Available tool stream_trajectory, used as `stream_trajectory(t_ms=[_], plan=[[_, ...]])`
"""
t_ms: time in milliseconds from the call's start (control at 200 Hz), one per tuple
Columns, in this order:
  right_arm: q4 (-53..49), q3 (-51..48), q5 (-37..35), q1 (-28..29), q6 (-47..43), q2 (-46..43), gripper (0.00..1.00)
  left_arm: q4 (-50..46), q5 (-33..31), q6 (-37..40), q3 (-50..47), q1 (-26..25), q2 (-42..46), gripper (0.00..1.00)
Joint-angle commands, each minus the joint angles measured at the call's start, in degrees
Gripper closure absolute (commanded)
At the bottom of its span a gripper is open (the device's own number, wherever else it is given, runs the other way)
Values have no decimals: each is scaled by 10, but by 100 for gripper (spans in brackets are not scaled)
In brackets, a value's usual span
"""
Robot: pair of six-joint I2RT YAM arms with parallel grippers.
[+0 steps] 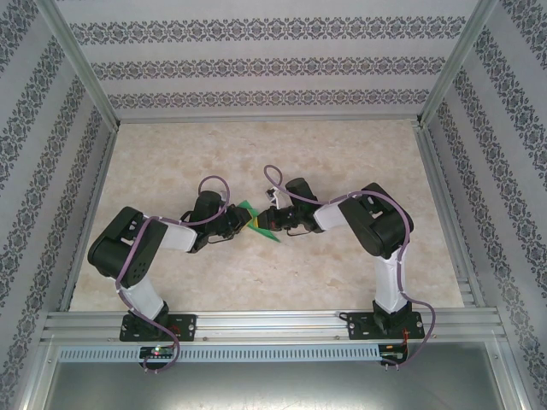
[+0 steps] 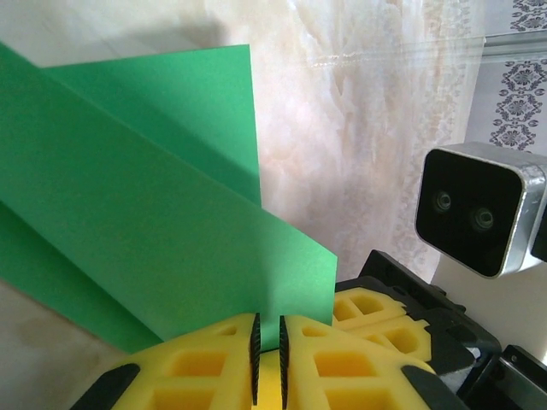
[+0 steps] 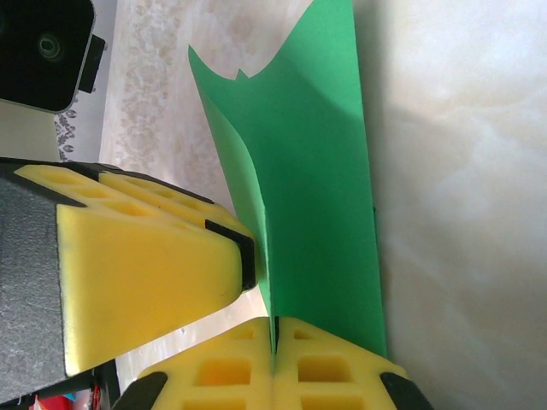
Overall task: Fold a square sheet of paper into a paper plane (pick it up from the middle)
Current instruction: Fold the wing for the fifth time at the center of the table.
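Near the middle of the pale marbled table (image 1: 342, 162), the black left gripper (image 1: 244, 224) with blocky yellow fingers reaches in from its side. In its own wrist view the left gripper (image 2: 267, 354) stands nearly closed, its dark pads closing on the lower edge of the thin bright green sheet of paper (image 2: 171, 222). From above, the green sheet of paper (image 1: 249, 209) is a small angled sliver between the two arms and lifted off the table rather than lying flat. It is no longer a plain square: long straight creases divide it into overlapping panels, one layer lying across another, which suggests several folds are already made. The right wrist view shows the sheet (image 3: 308, 188) standing on edge as a tall narrow strip, slightly curled, with a ragged pair of corners at its far end. A clean pointed nose and spread wings cannot be made out, so the plane looks only partly formed. On the other side, the right gripper (image 1: 268, 224), of the same black and yellow build, meets the left almost tip to tip. Its fingers (image 3: 333, 376) are pressed together on the paper's near edge — the left is still closing on the same piece. By this evidence the pick-up and early folds are done, while the final wing folds, or at least sharpening the creases and setting the plane down, probably remain.
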State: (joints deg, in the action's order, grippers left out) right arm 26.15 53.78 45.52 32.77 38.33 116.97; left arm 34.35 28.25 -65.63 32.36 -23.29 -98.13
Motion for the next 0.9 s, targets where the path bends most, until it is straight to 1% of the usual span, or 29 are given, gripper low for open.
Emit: stream_trajectory(t_ms=[0,185,365,505,704,814,894], plan=[[-39,16,-8,1,-31,5,98,19,-12,-3,-6,-8,-12,83],[-82,26,0,2,-67,-7,92,11,-17,-2,-2,-7,-20,83],[-113,26,1,0,-101,-27,84,6,-18,-1,3,-8,-27,84],[-136,30,11,-3,-124,-42,80,0,-17,-1,7,-7,-32,84],[-208,34,-16,-11,-184,-72,75,-8,-15,0,12,-8,-32,84],[-256,41,-35,-10,-221,-86,74,-13,-14,1,15,-8,-35,84],[-287,48,-58,-7,-239,-90,75,-9,-14,-1,12,-7,-36,84]])
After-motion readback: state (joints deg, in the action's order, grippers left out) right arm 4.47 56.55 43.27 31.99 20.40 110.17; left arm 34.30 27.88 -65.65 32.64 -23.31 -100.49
